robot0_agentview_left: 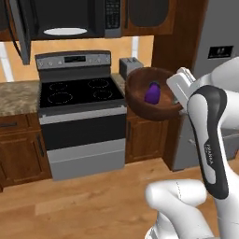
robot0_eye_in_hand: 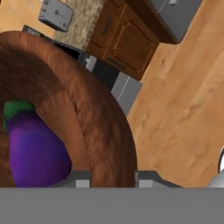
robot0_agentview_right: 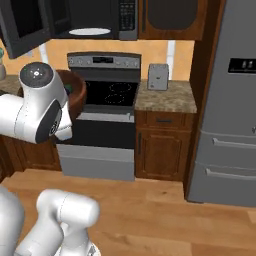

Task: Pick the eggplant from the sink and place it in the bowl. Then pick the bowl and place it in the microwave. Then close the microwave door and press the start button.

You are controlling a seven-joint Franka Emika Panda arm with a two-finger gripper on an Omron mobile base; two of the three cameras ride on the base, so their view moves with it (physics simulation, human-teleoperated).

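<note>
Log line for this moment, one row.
phase: carrying bowl | gripper: jaws clamped on rim | eggplant: in bowl | microwave: door open | bowl: airborne beside stove

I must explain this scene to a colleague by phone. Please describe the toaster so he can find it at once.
Start at the black stove under the microwave. Immediately to the stove's right, toward the refrigerator, a short granite counter sits above a wooden cabinet. The toaster stands at its back, a small grey metal box, alone on that counter.

We see a wood plank floor (robot0_agentview_right: 165, 210), brown lower cabinets (robot0_agentview_right: 160, 150), granite counter (robot0_agentview_right: 167, 100) with a grey toaster (robot0_agentview_right: 158, 76), black stove (robot0_agentview_left: 79, 93), steel fridge (robot0_agentview_right: 230, 110), orange-tan wall (robot0_agentview_left: 70, 44).
</note>
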